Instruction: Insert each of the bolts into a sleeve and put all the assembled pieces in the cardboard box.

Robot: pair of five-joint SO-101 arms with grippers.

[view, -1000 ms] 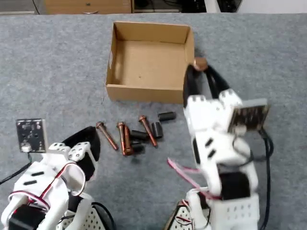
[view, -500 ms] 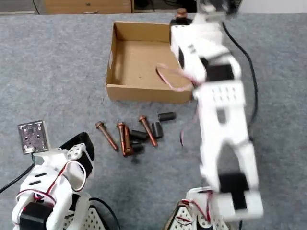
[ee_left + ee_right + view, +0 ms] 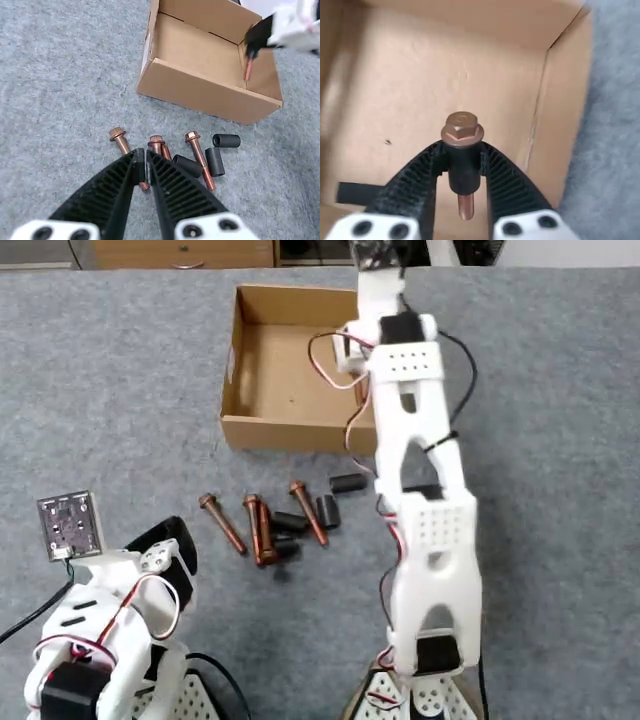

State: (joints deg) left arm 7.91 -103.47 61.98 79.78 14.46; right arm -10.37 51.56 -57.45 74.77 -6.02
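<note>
The right gripper (image 3: 462,150) hangs over the open cardboard box (image 3: 300,435), its fingers (image 3: 420,175) clamped on a black sleeve (image 3: 464,176) with a copper bolt (image 3: 462,131) standing upright through it. The left gripper (image 3: 141,159) hovers over the grey counter (image 3: 120,390), fingers almost together and empty, above loose bolts (image 3: 222,523) and loose sleeves (image 3: 346,483) near the box's front wall.

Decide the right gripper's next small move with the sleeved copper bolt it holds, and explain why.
Probably open the right gripper, perhaps after lowering slightly: it holds the copper bolt in its black sleeve over the floor of the brown cardboard box, so release should drop it inside.
</note>
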